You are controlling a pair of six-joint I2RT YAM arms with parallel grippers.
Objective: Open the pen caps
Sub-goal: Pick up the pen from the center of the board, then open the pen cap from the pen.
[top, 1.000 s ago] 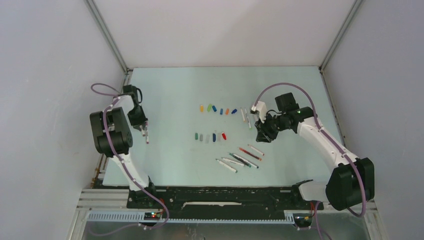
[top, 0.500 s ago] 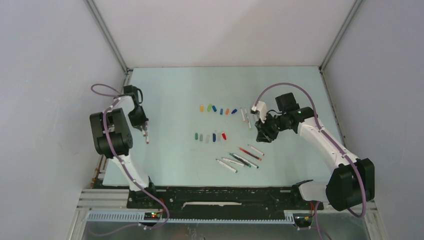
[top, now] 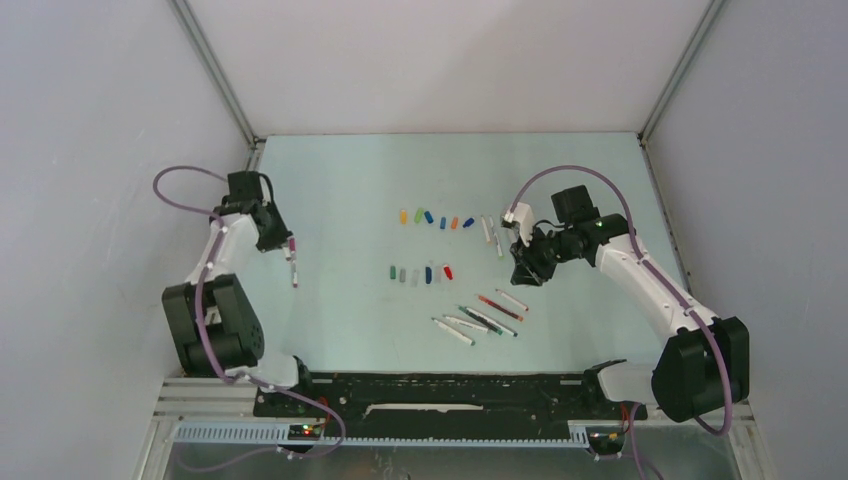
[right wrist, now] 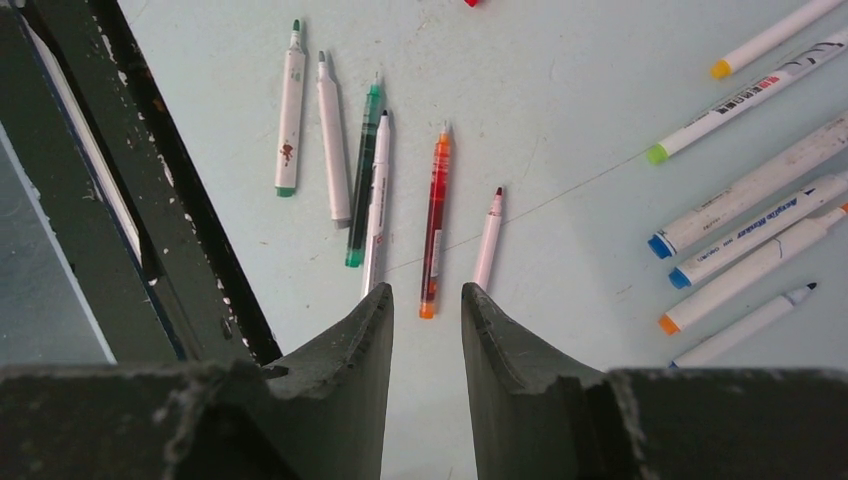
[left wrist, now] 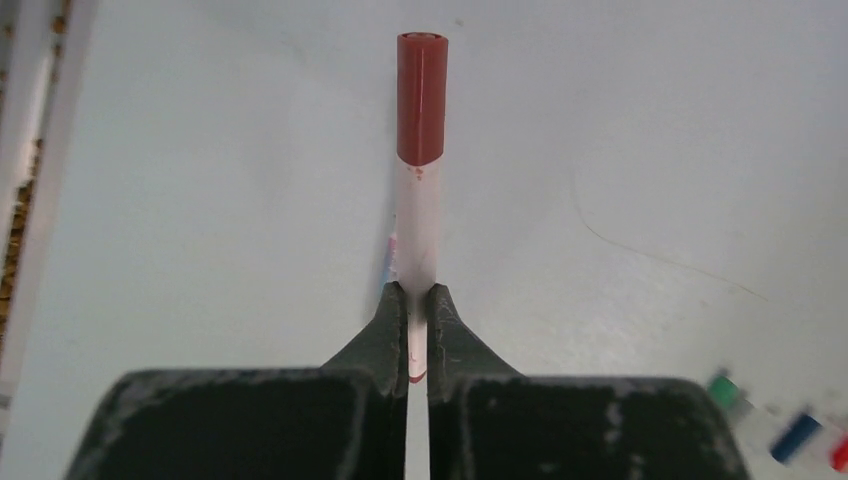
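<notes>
My left gripper (left wrist: 411,292) is shut on the white barrel of a pen (left wrist: 419,225) with a dark red cap (left wrist: 421,98) still on it. In the top view this gripper (top: 283,238) is at the table's left, above another pen (top: 294,275) lying there. Loose pen caps lie in two rows mid-table, an upper row (top: 435,219) and a lower row (top: 419,273). Green, blue and red ones (left wrist: 797,435) show blurred in the left wrist view. My right gripper (right wrist: 427,292) is open and empty, hovering right of the caps (top: 522,270).
Several uncapped pens (top: 480,318) lie at front centre, also under my right gripper (right wrist: 436,215). More white pens with coloured ends (right wrist: 745,215) lie further back. White walls and metal posts border the table; a dark rail (right wrist: 160,190) runs along the front edge.
My left gripper has risen with the red-capped pen. My right arm has not moved.
</notes>
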